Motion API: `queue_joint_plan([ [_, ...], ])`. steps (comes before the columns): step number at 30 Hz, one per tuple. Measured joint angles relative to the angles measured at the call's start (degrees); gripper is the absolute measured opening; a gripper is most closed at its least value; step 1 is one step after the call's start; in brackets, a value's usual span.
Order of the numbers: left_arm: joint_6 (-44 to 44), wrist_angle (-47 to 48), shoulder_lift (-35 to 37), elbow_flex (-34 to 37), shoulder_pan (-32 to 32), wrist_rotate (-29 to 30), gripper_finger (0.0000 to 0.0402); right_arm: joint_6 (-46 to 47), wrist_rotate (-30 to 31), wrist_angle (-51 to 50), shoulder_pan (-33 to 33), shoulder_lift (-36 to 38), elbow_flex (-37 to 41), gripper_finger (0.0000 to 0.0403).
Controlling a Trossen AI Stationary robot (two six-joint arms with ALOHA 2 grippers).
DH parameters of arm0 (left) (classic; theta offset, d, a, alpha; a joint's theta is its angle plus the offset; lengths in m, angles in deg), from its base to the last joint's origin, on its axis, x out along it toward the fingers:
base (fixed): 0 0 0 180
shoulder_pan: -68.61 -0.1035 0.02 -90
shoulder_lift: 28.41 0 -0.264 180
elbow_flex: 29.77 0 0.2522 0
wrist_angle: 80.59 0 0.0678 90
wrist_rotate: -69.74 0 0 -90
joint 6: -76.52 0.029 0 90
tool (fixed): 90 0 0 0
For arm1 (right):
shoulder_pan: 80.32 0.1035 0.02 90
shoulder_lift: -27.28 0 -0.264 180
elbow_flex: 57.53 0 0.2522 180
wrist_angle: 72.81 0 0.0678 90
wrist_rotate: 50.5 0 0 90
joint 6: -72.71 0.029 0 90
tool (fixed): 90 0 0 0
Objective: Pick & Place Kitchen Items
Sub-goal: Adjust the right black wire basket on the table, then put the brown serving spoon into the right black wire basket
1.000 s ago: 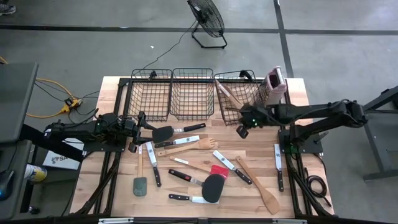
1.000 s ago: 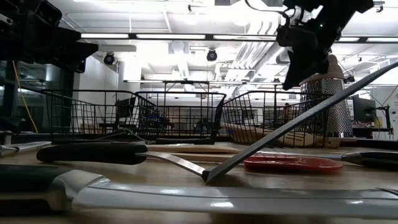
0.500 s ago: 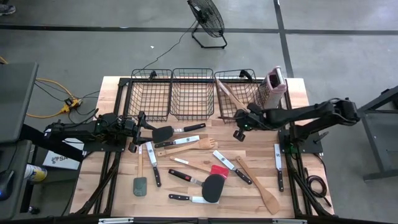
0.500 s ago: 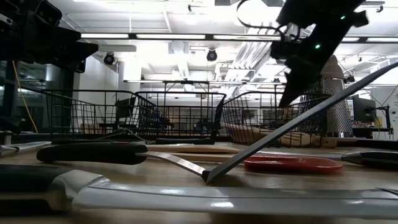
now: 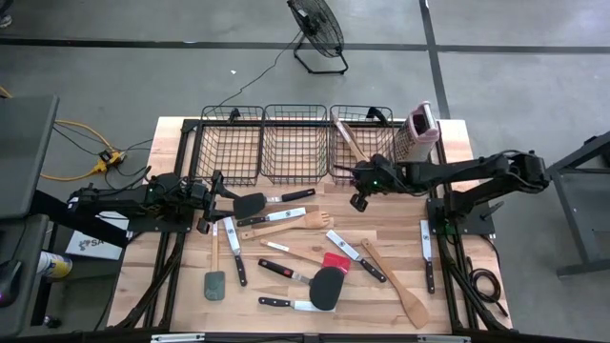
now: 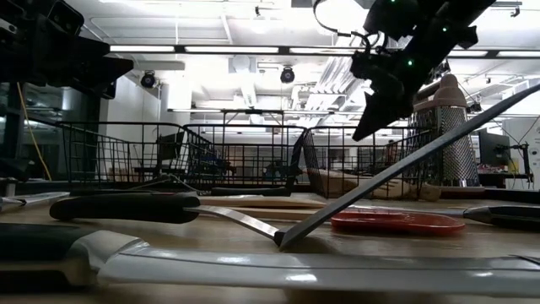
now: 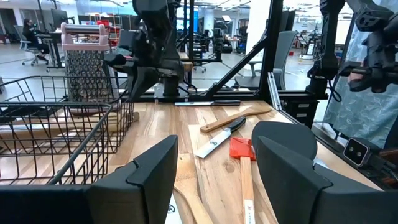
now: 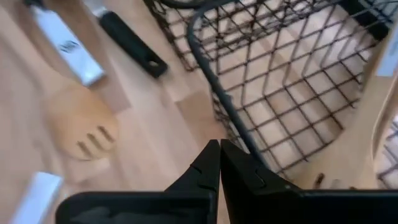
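Kitchen items lie scattered flat on the wooden table (image 5: 457, 286): a black spatula (image 5: 250, 204), a slotted wooden spoon (image 5: 319, 219), a red spatula (image 5: 335, 260), a grey spatula (image 5: 214, 284) and several black-handled knives such as one (image 5: 425, 238). Wooden spoons (image 5: 348, 143) lie in the right basket (image 5: 360, 157). My right gripper (image 5: 359, 201) is shut and empty. It slants down above the table just in front of that basket's near left corner (image 8: 211, 87). My left gripper (image 7: 217, 168) waits open at the table's left edge, pointing level.
Three black wire baskets stand in a row at the back, the left one (image 5: 232, 145) and the middle one (image 5: 295, 145) beside the right one. A pink-and-white box grater (image 5: 421, 129) stands upright at the far right. Bare wood shows around the right gripper.
My right gripper has gone toward the table's left edge and a little down, along the front of the right basket, rolling slightly. It has stayed shut. The right basket has shifted and straightened, with the wooden spoons in it.
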Motion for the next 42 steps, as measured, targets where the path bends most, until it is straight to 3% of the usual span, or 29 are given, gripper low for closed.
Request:
queue_joint_plan([
  [6,0.0,0.0,0.0,0.0,0.0,0.0,0.0212,5.6,-4.6,-0.4,2.3,0.9,0.0,0.0003],
  [15,0.0,0.0,0.0,0.0,0.0,0.0,0.0212,21.3,-20.1,-4.5,7.1,1.8,0.0,0.0003],
  [21,0.0,0.0,0.0,0.0,0.0,0.0,0.0212,32.6,-21.3,-11.3,13.1,1.8,0.0,0.0004],
  [30,0.0,0.0,0.0,0.0,0.0,0.0,0.0212,41.7,-21.2,-11.8,20.1,1.8,0.0,0.0009],
  [42,0.0,0.0,0.0,0.0,0.0,0.0,0.0212,47.3,-20.9,-11.3,24.5,1.4,0.0,0.0141],
])
